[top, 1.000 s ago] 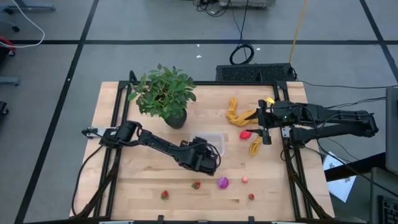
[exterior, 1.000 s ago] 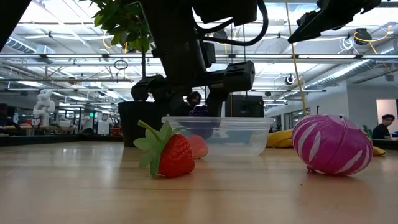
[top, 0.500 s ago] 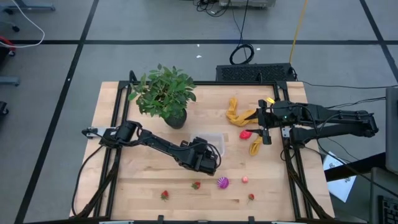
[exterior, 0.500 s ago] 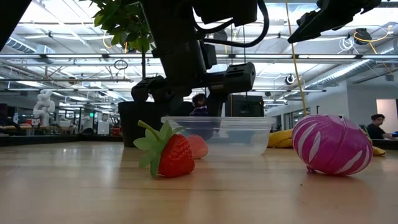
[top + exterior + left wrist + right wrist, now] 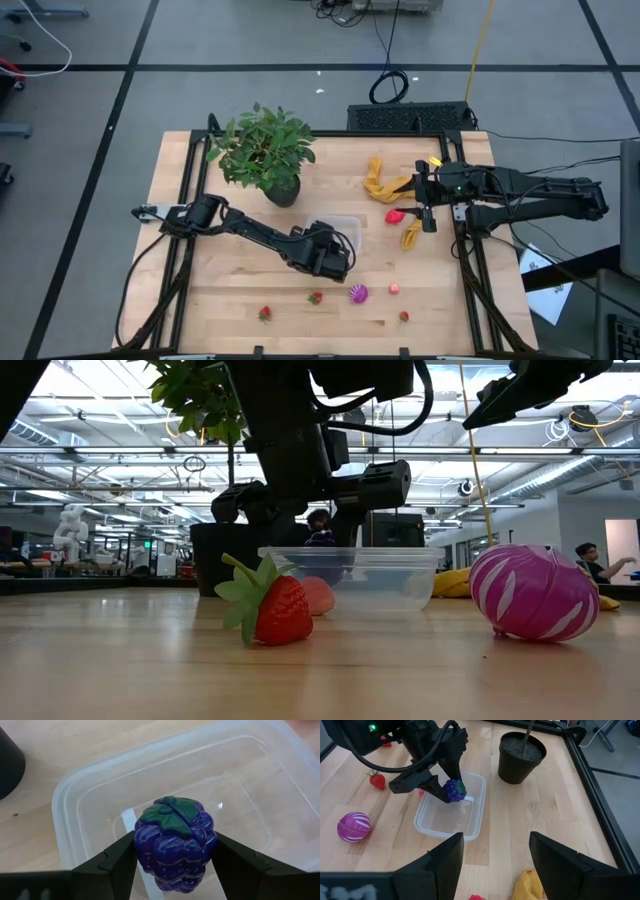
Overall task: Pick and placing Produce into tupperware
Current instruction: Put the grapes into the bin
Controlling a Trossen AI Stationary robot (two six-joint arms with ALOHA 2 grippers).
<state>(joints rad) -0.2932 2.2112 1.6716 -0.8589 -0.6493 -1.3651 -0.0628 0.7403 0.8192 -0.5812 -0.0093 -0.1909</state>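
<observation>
Purple and bumpy, a grape-like toy fruit [image 5: 174, 841] is pinched between the two fingers of the left hand [image 5: 445, 787], which hangs just above the clear tupperware [image 5: 451, 812] near the middle of the counter [image 5: 230, 295]. The fingers stand partly closed, one against each flank of the fruit. The step in hand looks like the placing step: the fruit sits over the container's open floor and has not been let go. From here the next move calls for a short lowering and then a spreading of the fingers, so the piece drops inside the walls and does not bounce off the rim.

In the left wrist view the fruit's green leaf cap faces the camera and its narrower end points down into the tupperware, so its long axis runs roughly upright, along the line of the fingers.

Off to the side, the right hand [image 5: 424, 205] waits with its fingers spread and nothing between them, over the yellow cloth [image 5: 381, 182]. Other produce lies on the counter: a strawberry [image 5: 272, 605], a striped magenta piece [image 5: 532, 592], and several small red ones near the front edge.
</observation>
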